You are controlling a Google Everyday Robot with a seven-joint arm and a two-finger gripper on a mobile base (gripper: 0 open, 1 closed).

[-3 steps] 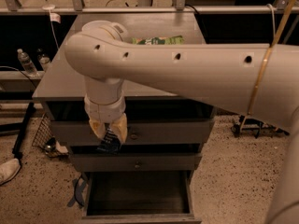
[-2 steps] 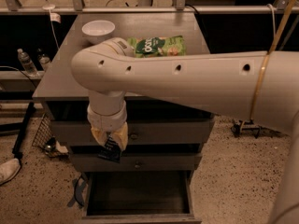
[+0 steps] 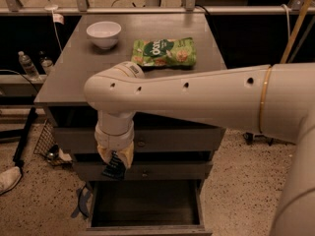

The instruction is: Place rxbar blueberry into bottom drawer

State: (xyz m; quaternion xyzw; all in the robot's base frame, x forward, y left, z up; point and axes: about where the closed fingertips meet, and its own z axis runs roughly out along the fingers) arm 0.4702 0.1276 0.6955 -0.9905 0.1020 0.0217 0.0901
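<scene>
My hand (image 3: 116,157) hangs in front of the drawer fronts, clenched on the rxbar blueberry (image 3: 113,169), whose dark wrapper pokes down between my fingers; the bottom drawer (image 3: 147,206) stands pulled open just below; I judge the best move is to lower the bar toward the middle of that open box, clear of its left wall, and let go only when it is low inside; the desk (image 3: 74,68) carries a white bowl (image 3: 104,34) and a green snack bag (image 3: 165,51), set apart; speckled floor lies around.
</scene>
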